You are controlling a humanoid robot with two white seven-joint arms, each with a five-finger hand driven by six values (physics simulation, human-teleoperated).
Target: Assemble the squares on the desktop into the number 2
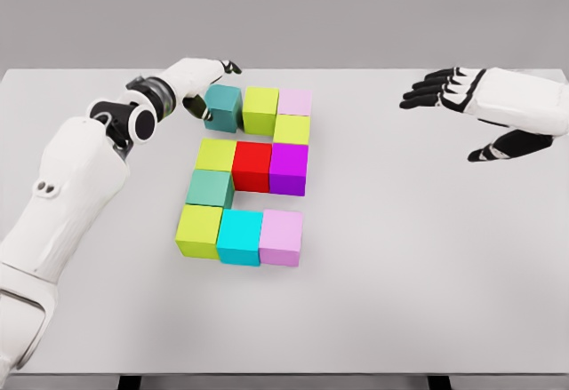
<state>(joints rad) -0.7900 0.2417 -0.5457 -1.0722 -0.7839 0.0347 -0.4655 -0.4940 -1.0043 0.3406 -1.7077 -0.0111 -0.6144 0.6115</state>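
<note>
Teal matte cube (222,107) gripped by left hand (203,88); right hand (462,97) fingers spread, holding nothing.

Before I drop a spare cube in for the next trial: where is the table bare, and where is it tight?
Bare: the wide stretch of table right of the cube figure, below the right hand, and the front strip before the cyan cube. Tight: the top-left corner, where the left hand grips the teal cube beside the lime cube.

On the white tabletop (400,274), eleven small cubes sat in touching rows. The dark teal cube (222,107) stood leftmost in the far row, against the left hand (203,88).
</note>
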